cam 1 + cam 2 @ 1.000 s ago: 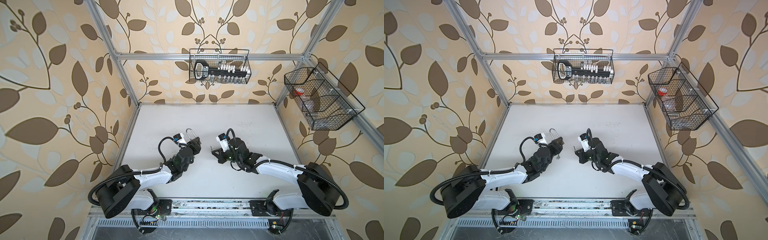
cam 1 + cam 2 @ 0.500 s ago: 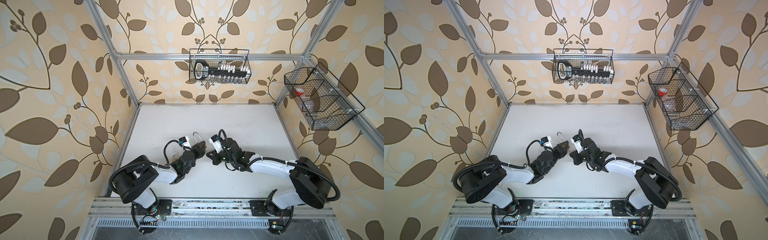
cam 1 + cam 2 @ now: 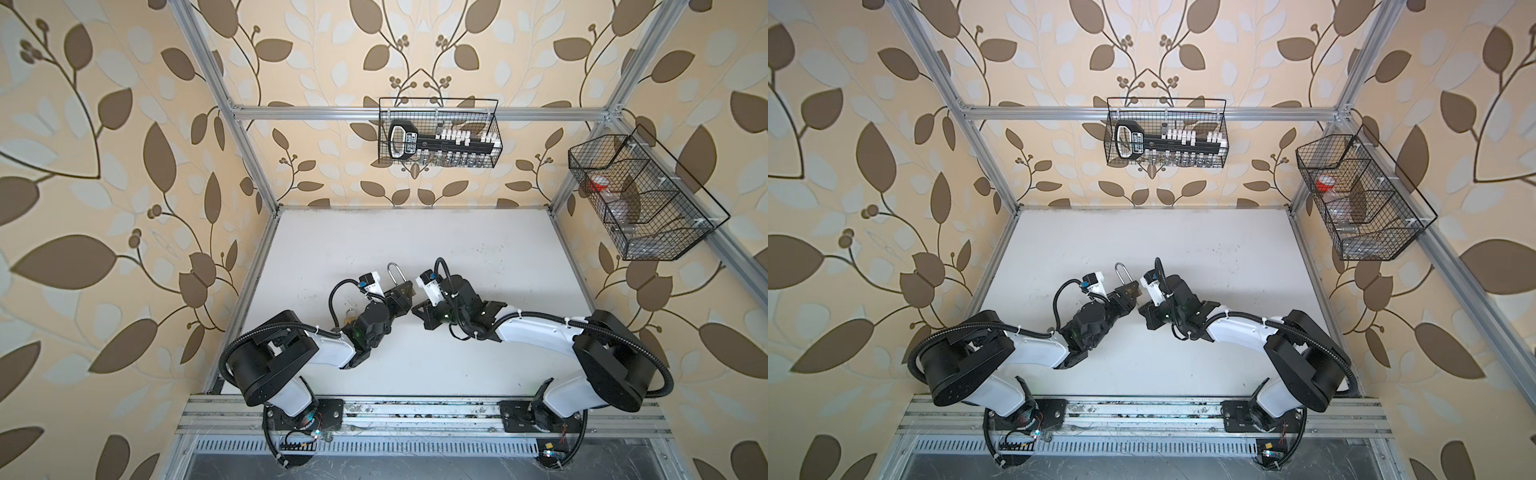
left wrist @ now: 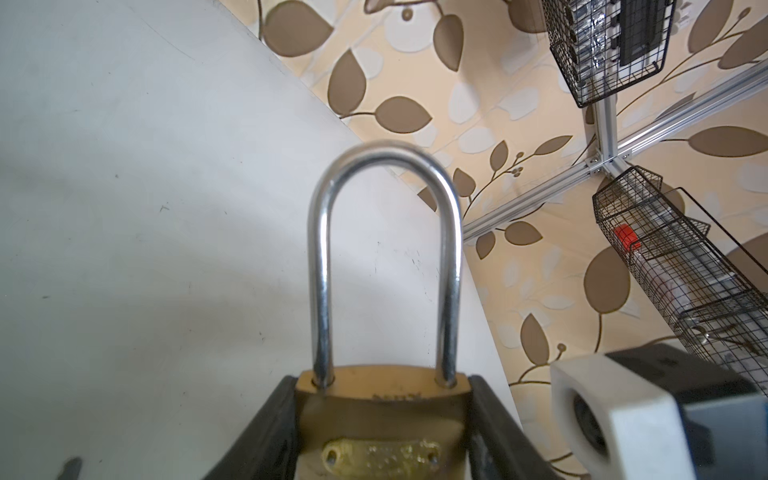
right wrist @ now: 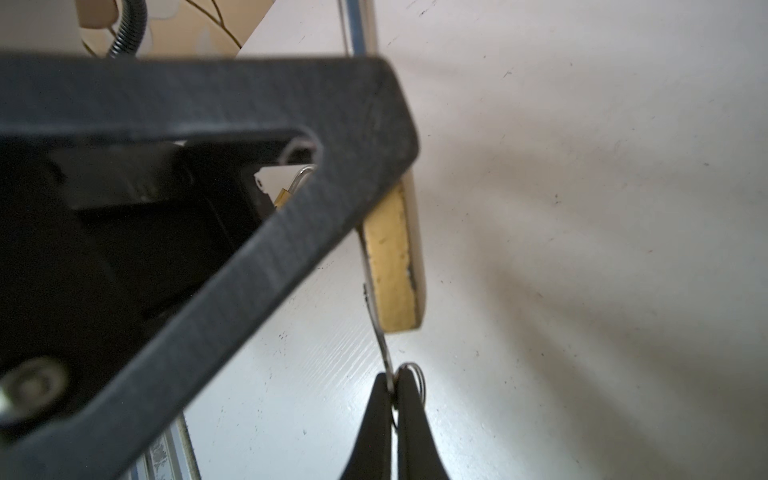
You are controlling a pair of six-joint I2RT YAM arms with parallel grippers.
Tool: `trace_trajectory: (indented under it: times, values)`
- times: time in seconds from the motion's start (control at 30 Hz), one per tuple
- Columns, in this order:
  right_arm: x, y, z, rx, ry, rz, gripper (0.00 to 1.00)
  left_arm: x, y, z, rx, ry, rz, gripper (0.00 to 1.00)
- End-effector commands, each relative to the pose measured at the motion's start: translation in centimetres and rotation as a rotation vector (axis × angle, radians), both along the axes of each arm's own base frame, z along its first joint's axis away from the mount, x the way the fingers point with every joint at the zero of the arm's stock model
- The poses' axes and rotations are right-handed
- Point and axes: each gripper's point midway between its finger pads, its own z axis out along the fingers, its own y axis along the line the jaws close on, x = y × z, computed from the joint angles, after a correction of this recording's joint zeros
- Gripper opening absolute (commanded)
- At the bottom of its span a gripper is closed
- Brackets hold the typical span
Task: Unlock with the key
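The left gripper (image 4: 382, 384) has its jaws closed on the two narrow flanks of the brass padlock with a long silver shackle (image 4: 380, 419). The padlock is held about midway between the left and right edges of the white table (image 3: 415, 237), in the half nearer the front edge, with the shackle pointing toward the back edge. The right gripper (image 5: 392, 384) has its jaws pressed together on the thin silver key (image 5: 376, 322), pinching it at the head beside a fine wire key ring (image 5: 420, 380). The key blade reaches the brass body and overlaps its edge; whether the tip sits in the keyway cannot be told. In the right wrist view, one dark grey jaw of the left gripper fills the near field and hides most of the padlock. Through the opening in that jaw, a small second brass padlock (image 5: 286, 193) is visible; in a top view it lies on the table under the left wrist (image 3: 351, 318). Only the right wrist view shows the key. The left wrist view alone shows the shackle seated in the body at both legs, with the white camera housing of the right arm (image 4: 602, 419) just beside it. Well apart from the work, a black wire basket (image 3: 436, 99) hangs at the back wall and a second black wire basket (image 3: 648, 245) at the right wall.
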Motion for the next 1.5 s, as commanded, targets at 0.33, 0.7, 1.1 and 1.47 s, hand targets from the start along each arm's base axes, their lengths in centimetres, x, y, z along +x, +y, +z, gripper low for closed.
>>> trace_trajectory:
  times: [0.33,0.7,1.1,1.47]
  values:
    - [0.8,-0.7,-0.1,-0.015,0.009,-0.028,0.0,0.2,1.3,5.5,-0.101,-0.165,0.072,0.0]
    - [0.5,-0.3,0.0,-0.003,0.01,-0.007,0.0,0.2,1.3,5.5,-0.102,-0.167,0.069,0.0]
    - [0.1,0.7,0.1,-0.003,0.007,0.023,0.0,-0.1,0.4,5.3,-0.082,-0.176,0.048,0.0]
    - [0.0,0.6,0.5,0.001,-0.005,0.019,0.0,0.0,-0.1,4.9,-0.062,-0.171,0.036,0.0]
